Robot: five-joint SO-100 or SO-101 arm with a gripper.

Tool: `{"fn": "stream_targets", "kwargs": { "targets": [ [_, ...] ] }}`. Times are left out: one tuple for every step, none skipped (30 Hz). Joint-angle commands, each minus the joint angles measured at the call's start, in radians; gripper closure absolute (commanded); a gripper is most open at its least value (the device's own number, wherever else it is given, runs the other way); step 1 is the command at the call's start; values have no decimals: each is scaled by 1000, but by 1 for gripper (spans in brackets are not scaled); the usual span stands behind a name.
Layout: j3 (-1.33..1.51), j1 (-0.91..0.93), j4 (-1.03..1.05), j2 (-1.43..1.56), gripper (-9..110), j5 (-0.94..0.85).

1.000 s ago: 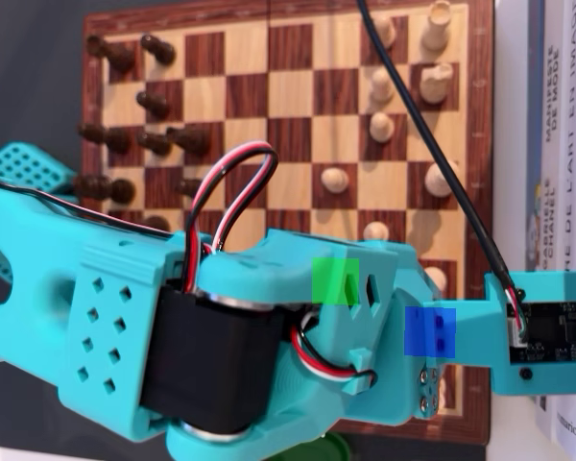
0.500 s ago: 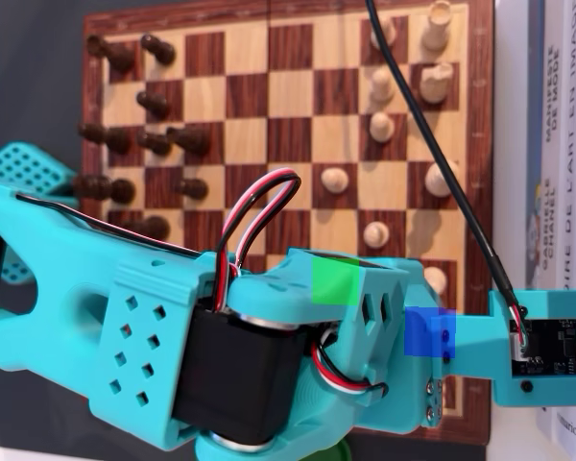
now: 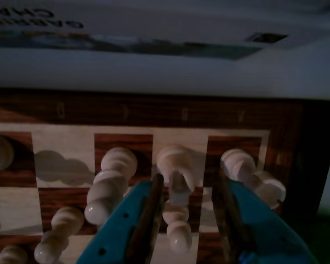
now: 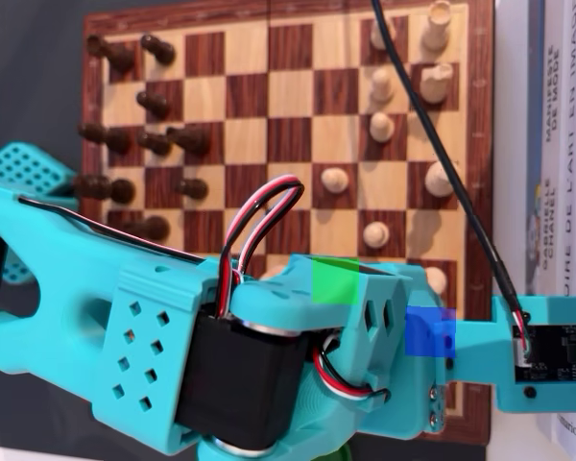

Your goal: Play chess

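In the wrist view, the gripper (image 3: 193, 217) is seen low over the board (image 3: 126, 113), its fingers apart on each side of a white piece (image 3: 177, 165). No contact seems to be made, though the picture is dim. White pieces (image 4: 432, 84) are gathered at the right edge overhead.

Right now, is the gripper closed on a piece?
No: in the wrist view the gripper is open, a white piece standing between its fingers.
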Motion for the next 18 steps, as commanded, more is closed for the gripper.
{"fn": "stream_targets", "kwargs": {
  "targets": [
    [-35, 12, -17, 11, 87, -6],
    [-34, 12, -17, 11, 87, -6],
    [-34, 11, -15, 11, 87, -6],
    [-32, 9, -14, 11, 87, -6],
    [-32, 9, -12, 11, 87, -6],
    [-32, 9, -11, 11, 87, -6],
    [-32, 9, -11, 9, 87, -6],
    [-32, 9, -11, 9, 87, -6],
    [-31, 8, -11, 9, 87, -6],
    [-31, 8, -9, 9, 87, -6],
    [-31, 8, -8, 8, 87, -6],
    [-32, 8, -8, -3, 87, -6],
    [-40, 6, -9, -20, 87, -6],
    [-41, 5, -12, -34, 87, -6],
    [-43, 5, -14, -43, 87, -6],
    [-43, 5, -12, -51, 87, -6],
    [-43, 8, -9, -52, 87, -6],
    [-43, 12, -8, -52, 87, -6]
  ]
}}
